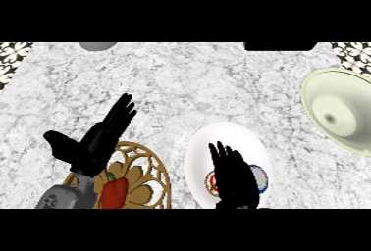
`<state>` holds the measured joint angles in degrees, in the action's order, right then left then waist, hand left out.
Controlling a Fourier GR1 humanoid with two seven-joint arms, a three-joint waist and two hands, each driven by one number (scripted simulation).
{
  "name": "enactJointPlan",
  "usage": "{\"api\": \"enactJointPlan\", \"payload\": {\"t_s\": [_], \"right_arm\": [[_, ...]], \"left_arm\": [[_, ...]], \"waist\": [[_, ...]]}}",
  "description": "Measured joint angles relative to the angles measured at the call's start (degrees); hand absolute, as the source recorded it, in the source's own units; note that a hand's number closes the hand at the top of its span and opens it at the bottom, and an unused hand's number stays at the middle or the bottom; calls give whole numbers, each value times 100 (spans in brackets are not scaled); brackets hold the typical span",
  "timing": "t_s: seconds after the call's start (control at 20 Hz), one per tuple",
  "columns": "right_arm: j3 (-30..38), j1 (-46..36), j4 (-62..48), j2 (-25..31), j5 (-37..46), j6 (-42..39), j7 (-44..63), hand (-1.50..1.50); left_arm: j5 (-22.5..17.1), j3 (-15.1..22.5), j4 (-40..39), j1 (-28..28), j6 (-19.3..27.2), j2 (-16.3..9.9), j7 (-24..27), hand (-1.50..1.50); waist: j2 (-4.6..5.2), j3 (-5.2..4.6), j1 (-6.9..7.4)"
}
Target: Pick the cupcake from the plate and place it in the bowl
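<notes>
One small cupcake (257, 179) with red and tan colours sits on the oval white plate (217, 142) near the counter's front edge, mostly hidden under the right hand (233, 174), whose straight fingers hold nothing. They should curl around the cupcake before lifting toward the pale green bowl (340, 112) at the right edge. Left hand (98, 139) rests open.

Item count: one white plate (232, 139) at 6 o'clock; one cupcake (259, 177) on it; one pale bowl (340, 110) at 3 o'clock; one wicker trivet (148, 174) and one red pepper (114, 192) at 7 o'clock.
</notes>
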<state>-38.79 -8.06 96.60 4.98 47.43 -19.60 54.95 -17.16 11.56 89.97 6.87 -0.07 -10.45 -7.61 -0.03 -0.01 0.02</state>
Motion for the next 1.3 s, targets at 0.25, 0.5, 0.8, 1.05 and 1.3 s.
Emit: {"api": "enactJointPlan", "payload": {"t_s": [0.25,0.5,0.8,1.05,1.3], "right_arm": [[57,129,-266,-229,337,163,-153,-150],[208,125,-524,-385,492,295,-310,-150],[286,232,-811,-325,663,640,-980,150],[245,48,-1124,-381,815,808,-1252,150],[170,33,-1313,-456,1029,989,-1468,150]], "left_arm": [[163,-51,-12,-33,-71,153,-10,0],[227,-177,-41,45,-140,278,-134,0],[404,-207,-39,-40,-210,418,-72,0],[480,-274,-81,-32,-260,532,-78,0],[513,-373,-11,-88,-383,547,-118,0]], "waist": [[-13,-8,2],[-8,-6,1],[-1,-1,0],[-1,-2,5],[-10,-5,5]]}}
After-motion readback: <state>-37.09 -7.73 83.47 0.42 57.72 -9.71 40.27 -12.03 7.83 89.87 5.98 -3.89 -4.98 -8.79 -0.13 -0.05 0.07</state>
